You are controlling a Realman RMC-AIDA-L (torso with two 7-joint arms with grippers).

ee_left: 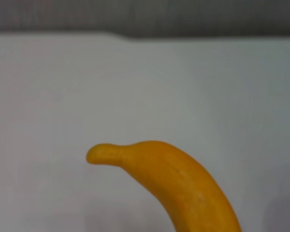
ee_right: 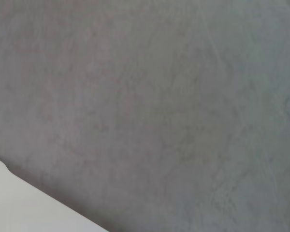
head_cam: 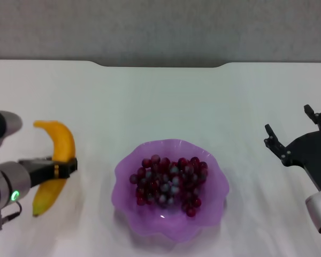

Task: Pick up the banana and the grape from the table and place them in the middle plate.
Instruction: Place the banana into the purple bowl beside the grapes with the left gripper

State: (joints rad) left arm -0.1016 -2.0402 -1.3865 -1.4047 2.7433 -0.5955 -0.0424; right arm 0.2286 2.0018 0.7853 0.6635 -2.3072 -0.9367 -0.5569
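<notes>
White table (head_cam: pixel 166 101), plain, notched far edge; grey wall (head_cam: pixel 160 27) behind. Middle plate (head_cam: pixel 211 211) near front edge, centre; grape (head_cam: pixel 170 181) bunch already inside it. Banana (head_cam: pixel 61 142) near left edge, curved, stem end toward far edge. Left gripper (head_cam: pixel 59 168) clamped across banana's middle, fingers (head_cam: pixel 67 167) closed on it; can't tell if banana is off surface. Right gripper (head_cam: pixel 294 131) near right edge, spread wide, holding nothing, well apart from plate. Right wrist view: grey wall plus 1 table corner (ee_right: pixel 24 208).
</notes>
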